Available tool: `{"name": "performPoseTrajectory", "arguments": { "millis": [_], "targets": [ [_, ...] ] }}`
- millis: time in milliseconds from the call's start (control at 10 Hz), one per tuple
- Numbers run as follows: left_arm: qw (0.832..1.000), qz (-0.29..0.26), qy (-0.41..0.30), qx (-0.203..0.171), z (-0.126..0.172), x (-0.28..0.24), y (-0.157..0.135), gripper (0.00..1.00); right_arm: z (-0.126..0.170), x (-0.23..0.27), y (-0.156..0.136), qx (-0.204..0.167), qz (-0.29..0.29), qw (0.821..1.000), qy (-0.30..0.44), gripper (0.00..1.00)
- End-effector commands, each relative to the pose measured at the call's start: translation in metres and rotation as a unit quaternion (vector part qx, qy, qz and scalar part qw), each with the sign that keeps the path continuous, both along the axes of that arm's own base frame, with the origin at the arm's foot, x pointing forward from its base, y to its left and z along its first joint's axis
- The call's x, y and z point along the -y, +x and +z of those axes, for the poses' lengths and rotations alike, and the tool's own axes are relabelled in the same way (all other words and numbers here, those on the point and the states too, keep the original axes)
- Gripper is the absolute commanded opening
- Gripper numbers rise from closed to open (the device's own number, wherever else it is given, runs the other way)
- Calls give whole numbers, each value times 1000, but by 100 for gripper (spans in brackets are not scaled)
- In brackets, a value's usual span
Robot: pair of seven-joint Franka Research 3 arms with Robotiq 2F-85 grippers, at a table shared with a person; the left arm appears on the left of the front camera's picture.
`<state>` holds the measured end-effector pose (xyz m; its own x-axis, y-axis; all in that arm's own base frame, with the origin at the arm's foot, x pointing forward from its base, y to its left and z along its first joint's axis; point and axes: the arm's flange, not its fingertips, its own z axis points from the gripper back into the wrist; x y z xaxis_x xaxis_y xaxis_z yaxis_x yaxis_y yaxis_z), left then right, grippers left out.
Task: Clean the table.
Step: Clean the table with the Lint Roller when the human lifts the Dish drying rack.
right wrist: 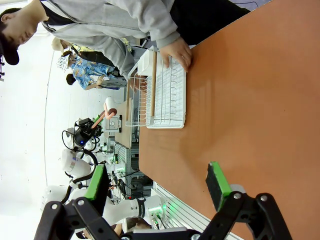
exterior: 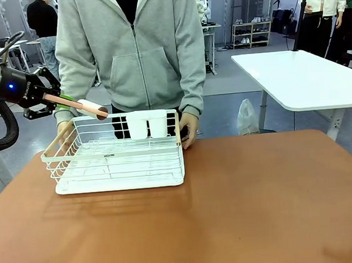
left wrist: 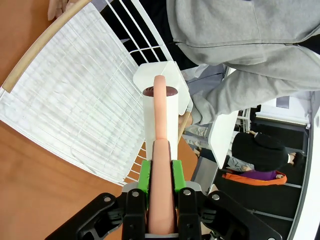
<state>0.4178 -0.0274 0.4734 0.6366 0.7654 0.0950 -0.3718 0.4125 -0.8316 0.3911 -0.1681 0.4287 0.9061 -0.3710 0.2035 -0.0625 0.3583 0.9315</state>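
While our left gripper [exterior: 54, 98] is pinching the pink-handled white lint roller [exterior: 92, 107] above the white wire rack [exterior: 118, 169], our right gripper [right wrist: 157, 182] is hanging spread. We are judging the reddish-brown rectangular matte table [exterior: 261, 204] under the rack rigid and smooth: needing rolling pressure, not grasping.

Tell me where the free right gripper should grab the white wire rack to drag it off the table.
Probably the near top rim wire of the white wire rack, coming from above on the robot's side. It is thin, level and bare, so the open right gripper could straddle it. The person's hands sit at both ends, by the wooden handles.
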Motion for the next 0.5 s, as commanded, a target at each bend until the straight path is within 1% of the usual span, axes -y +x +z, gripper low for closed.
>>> {"name": "performPoseTrajectory", "arguments": {
  "millis": [0,400],
  "targets": [
    [1000,6,-4,-1,3,2,0,0,2,0,-1,4,0,1000,3,100],
    [1000,6,-4,-1,3,2,0,0,2,0,-1,4,0,1000,3,100]
  ]
}}
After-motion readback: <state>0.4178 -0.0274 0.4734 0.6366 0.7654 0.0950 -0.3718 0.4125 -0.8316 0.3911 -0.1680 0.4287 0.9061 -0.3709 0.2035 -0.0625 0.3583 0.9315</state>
